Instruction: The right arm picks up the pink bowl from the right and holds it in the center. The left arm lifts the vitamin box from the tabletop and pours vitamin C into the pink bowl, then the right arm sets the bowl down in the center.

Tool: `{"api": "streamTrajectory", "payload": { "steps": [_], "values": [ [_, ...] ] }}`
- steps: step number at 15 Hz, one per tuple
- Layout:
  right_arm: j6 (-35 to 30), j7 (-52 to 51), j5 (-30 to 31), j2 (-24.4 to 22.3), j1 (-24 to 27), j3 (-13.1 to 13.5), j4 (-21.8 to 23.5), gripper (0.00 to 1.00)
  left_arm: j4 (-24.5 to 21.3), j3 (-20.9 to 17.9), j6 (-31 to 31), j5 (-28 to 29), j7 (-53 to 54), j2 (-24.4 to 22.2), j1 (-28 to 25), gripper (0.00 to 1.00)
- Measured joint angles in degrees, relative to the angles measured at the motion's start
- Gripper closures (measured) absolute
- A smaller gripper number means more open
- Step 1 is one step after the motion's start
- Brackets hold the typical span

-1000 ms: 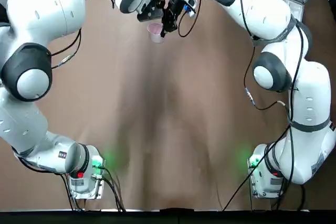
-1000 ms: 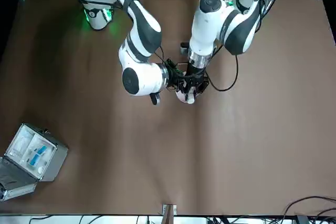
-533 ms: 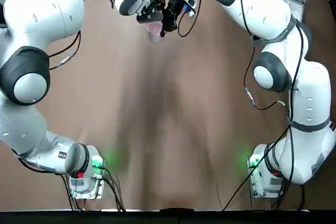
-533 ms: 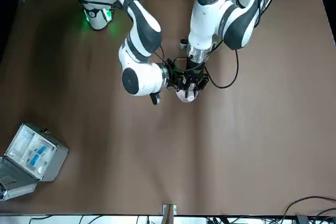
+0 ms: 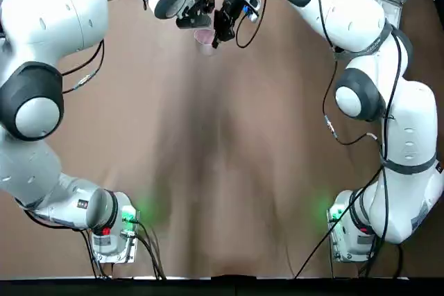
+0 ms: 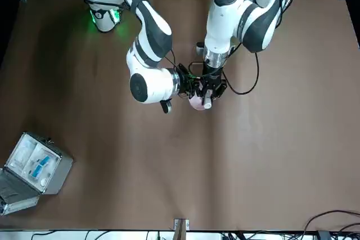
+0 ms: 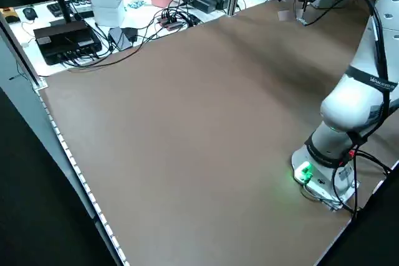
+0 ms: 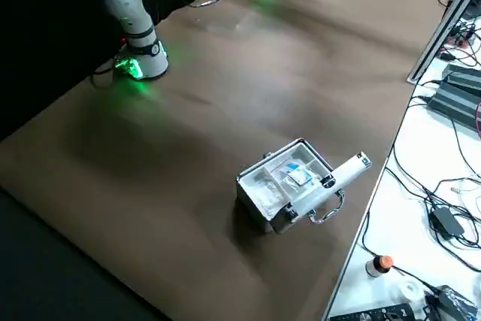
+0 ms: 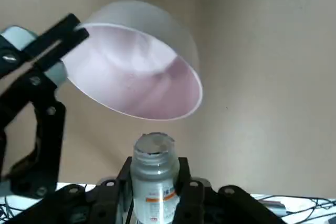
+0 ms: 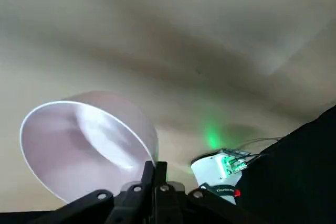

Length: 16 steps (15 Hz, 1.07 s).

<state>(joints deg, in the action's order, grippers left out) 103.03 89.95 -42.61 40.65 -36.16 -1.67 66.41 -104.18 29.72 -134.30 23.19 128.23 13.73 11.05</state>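
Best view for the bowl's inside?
The left wrist view: it looks into the bowl, with the vitamin bottle before it. The right wrist view shows the inside too, less squarely. Top, front and right side views show it small, partly hidden; the left side view barely, if at all.

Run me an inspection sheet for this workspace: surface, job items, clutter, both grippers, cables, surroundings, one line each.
Surface: brown tabletop, no spills seen.
Job items: pink bowl held up by its rim; open bottle with its mouth near the bowl.
Clutter: open hinged case on the table.
Left gripper: around the bottle, over the middle of the table.
Right gripper: closed on the bowl's rim, beside the left.
Cables: black cables along the arms.
Surroundings: white side table with electronics and wires.
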Motion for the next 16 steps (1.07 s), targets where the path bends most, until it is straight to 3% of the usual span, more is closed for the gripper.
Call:
{"api": "streamTrajectory", "payload": {
  "steps": [6,16],
  "values": [
    [0.0,-0.3,-3.4,0.0,0.8,0.1,0.0,0.97,-0.1,0.1,0.1,0.0,1.6,-0.5,-0.6,0.64],
    [0.0,-0.5,-3.6,0.0,1.2,0.1,0.0,0.97,-0.1,0.5,0.0,0.0,4.5,-1.6,-0.8,0.64]
  ]
}}
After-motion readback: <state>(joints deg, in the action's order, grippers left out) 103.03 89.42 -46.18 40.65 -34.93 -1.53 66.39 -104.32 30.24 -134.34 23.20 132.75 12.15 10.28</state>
